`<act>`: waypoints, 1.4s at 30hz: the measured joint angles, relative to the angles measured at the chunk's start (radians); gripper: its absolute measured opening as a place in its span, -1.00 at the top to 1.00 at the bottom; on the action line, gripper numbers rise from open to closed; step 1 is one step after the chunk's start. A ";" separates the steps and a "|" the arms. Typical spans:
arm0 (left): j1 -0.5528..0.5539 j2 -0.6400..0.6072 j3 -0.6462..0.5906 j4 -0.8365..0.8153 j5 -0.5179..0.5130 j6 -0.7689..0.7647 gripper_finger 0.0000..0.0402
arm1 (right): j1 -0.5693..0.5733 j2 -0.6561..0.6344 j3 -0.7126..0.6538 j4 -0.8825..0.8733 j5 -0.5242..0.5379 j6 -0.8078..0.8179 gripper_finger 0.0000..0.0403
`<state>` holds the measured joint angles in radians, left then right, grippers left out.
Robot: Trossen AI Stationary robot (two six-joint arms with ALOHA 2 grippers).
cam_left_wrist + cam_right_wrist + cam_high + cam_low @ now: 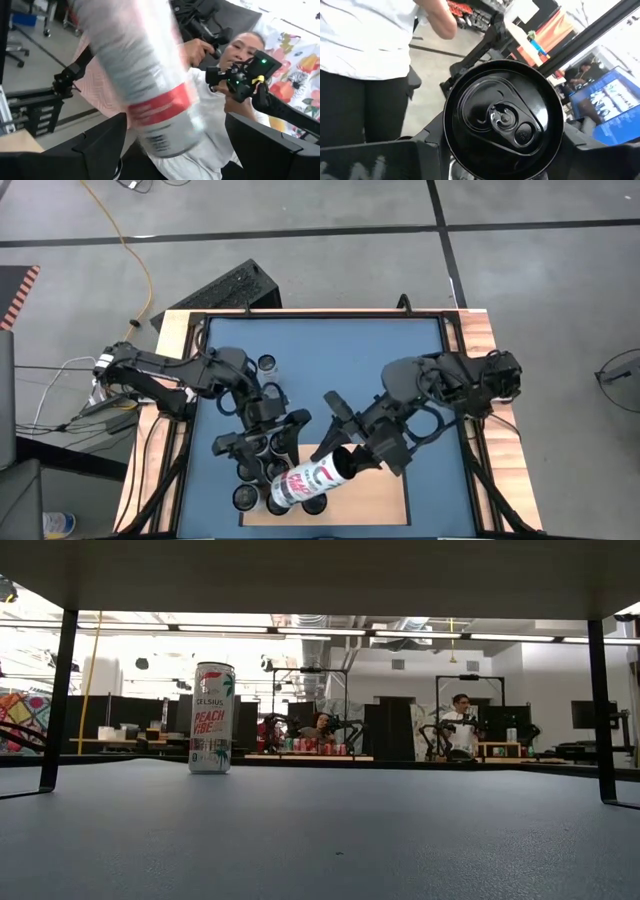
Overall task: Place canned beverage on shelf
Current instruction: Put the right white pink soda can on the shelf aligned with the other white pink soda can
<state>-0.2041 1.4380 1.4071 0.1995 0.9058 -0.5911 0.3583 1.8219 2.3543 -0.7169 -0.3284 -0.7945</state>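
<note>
Filling the right wrist view, the black lid of a can (503, 118) is sitting between the right gripper (345, 463) fingers, which are closing partly around its body, tilted over the shelf (372, 498). Judged best: level it upright, then lower it onto bare wood beside the standing cans (262, 482). Left gripper (262, 442) is hanging open nearby; it is gripping nothing. Another can (211, 718) is standing on the blue table (325, 355). Behind, a person (215, 135) is standing in a workshop.

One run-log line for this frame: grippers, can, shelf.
right gripper: shut on can, tilted above shelf | left gripper: open, beside it above standing cans | status: not yet placed
</note>
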 joint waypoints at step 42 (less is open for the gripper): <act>-0.007 0.004 0.000 -0.041 -0.083 0.010 -0.62 | -0.226 0.065 -0.001 0.088 -0.447 0.064 -0.04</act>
<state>-0.2111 1.4422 1.4067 0.1586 0.8224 -0.5814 0.1326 1.8870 2.3531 -0.6293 -0.7753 -0.7303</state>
